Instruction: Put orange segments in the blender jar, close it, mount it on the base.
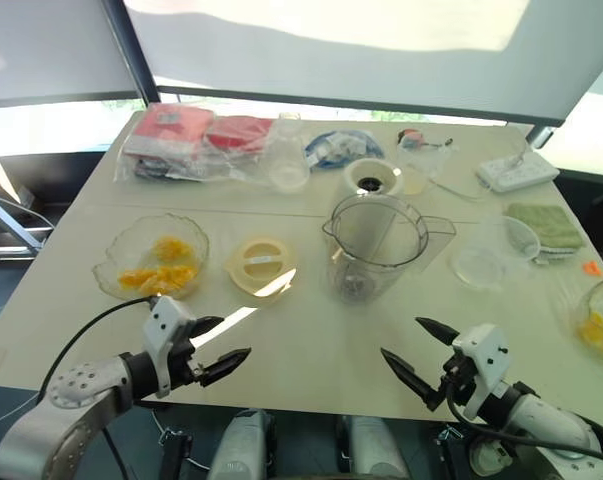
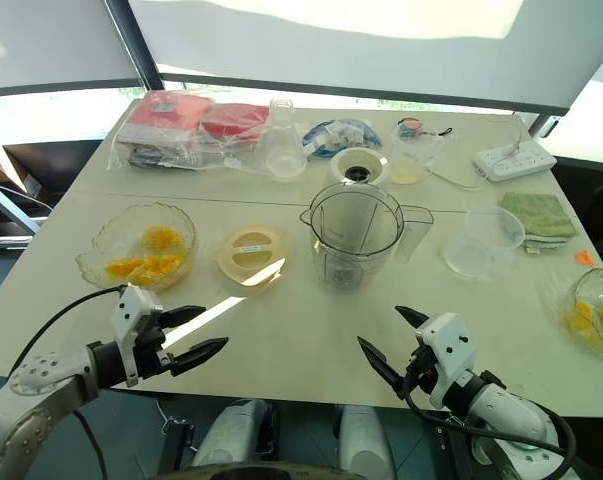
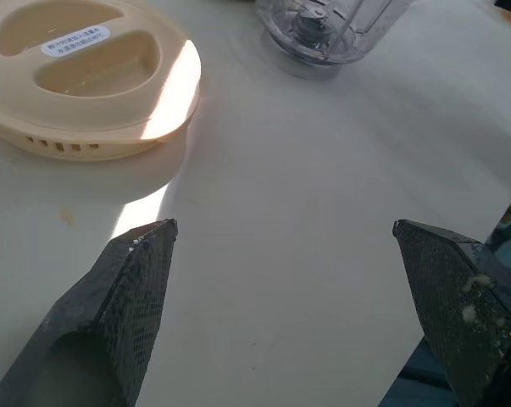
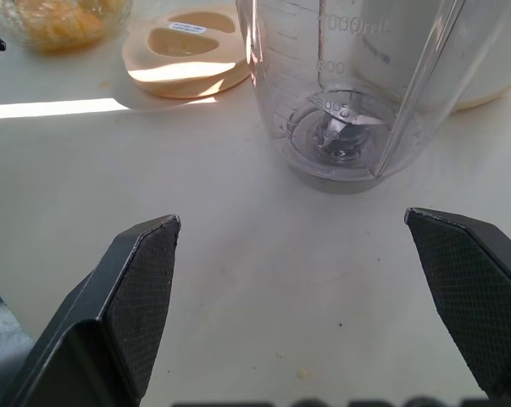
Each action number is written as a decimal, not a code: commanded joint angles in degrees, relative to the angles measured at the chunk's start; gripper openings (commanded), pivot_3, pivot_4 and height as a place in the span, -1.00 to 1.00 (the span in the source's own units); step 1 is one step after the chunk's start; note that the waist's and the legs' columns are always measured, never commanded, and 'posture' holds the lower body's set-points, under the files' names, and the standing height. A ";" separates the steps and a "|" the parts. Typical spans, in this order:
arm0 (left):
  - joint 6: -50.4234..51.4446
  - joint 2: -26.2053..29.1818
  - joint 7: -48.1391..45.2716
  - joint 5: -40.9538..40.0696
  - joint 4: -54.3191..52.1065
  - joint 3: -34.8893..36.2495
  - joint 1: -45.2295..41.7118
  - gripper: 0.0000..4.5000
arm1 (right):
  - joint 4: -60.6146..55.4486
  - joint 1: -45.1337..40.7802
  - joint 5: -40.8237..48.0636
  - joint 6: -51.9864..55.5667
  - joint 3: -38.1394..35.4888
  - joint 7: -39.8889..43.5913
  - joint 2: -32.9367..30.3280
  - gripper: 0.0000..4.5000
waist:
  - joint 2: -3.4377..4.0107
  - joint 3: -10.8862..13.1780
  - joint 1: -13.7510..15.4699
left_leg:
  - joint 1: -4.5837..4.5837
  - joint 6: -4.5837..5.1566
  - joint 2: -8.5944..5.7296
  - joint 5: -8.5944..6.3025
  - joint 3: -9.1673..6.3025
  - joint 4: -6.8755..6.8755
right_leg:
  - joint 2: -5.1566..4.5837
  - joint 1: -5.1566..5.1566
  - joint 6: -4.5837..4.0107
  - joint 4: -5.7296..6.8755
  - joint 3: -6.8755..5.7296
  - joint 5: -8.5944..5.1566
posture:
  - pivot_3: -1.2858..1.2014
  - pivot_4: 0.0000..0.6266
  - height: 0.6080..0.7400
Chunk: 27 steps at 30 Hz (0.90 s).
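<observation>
Left gripper and right gripper both spread, empty, short of the blender jar. Orange segments, left of jar: likely soft, slippery; pinch gently mid-piece.

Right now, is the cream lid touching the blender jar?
Apart. The left eye view shows a strip of bare table between the cream lid and the blender jar; the left wrist view agrees.

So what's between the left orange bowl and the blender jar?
The cream lid, flat on the table, touching neither bowl nor blender jar; seen in the left eye view.
</observation>
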 commanded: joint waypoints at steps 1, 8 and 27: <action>0.12 0.65 -0.43 -1.06 -0.30 1.35 -1.71 0.89 | -2.44 0.08 0.01 -0.86 -0.45 -0.42 0.03 0.98 | 0.00 0.00 0.08 | -0.03 0.01 0.00 0.01 0.00 0.00 | 0.00 0.02 -0.01 0.01 -0.01 0.00 | 0.03 -0.52 1.00; 0.02 0.62 -0.88 -1.20 -0.64 0.91 -1.81 0.89 | -1.94 -1.21 -0.46 -0.68 0.34 -1.13 0.20 0.98 | -0.01 0.00 0.02 | -0.02 0.03 -0.01 0.02 0.02 0.04 | 0.05 0.07 -0.01 0.02 -0.09 0.01 | 0.03 -0.52 1.00; -0.17 0.13 0.29 -1.24 -1.67 0.73 -1.85 0.89 | -1.88 -3.87 -0.91 0.62 1.53 -2.25 0.06 0.98 | -0.02 -0.01 0.06 | 0.05 0.06 -0.02 0.04 0.01 0.18 | 0.36 0.21 0.00 0.08 -0.14 0.01 | 0.03 -0.52 1.00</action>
